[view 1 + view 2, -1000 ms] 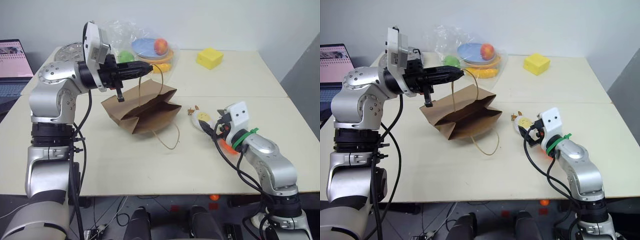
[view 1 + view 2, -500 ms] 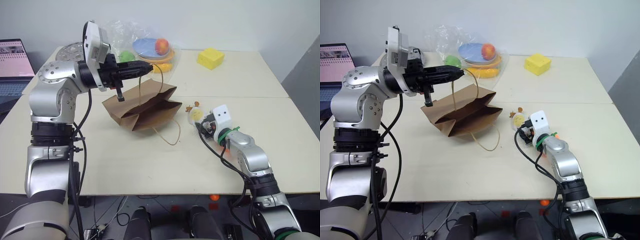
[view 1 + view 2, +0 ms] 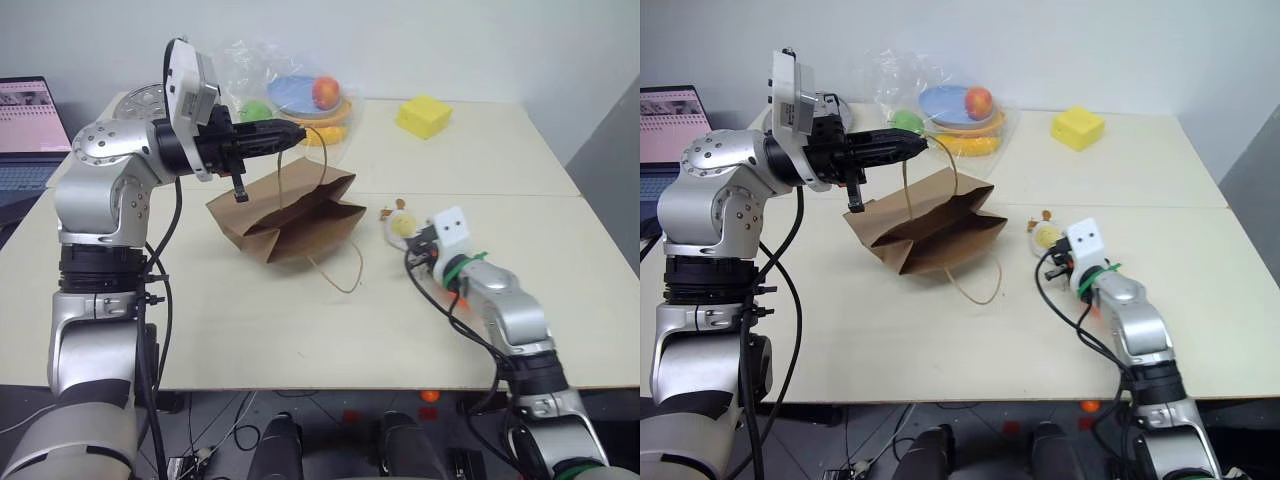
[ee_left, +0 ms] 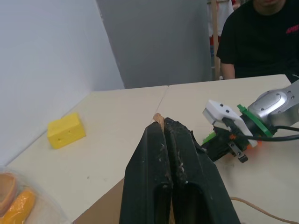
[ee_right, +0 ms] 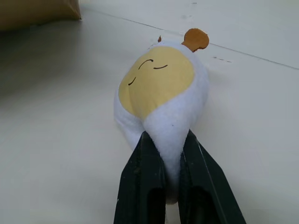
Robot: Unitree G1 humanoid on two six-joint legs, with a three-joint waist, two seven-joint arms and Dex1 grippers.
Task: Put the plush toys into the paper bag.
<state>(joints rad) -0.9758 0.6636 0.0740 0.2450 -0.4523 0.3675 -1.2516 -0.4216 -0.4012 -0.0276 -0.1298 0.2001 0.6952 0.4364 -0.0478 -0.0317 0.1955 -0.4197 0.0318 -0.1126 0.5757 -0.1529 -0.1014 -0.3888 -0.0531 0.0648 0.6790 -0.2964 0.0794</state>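
One paper bag [image 3: 285, 215] at table centre, mouth open, interior not visible; left gripper [image 3: 296, 132] pinched on its handle. One egg plush [image 5: 161, 95] at bag's 3 o'clock, clamped by right gripper [image 5: 164, 147].

Left gripper [image 3: 296, 133] at upper centre-left, fingers closed on a thin loop handle [image 3: 322, 152] of the brown paper bag [image 3: 285, 212] — bag hangs tilted, mouth open toward lower right, base on the beige table [image 3: 250, 320]. Second handle [image 3: 343, 275] trails on the table. Right gripper [image 3: 411, 236] at centre-right, against the white-and-yellow egg plush [image 3: 401, 224]. Top of frame: clear plastic bag [image 3: 240, 65], blue plate [image 3: 295, 93] with fruit [image 3: 322, 92] — yellow sponge block [image 3: 420, 115] upper right. Laptop [image 3: 28, 135] far left.
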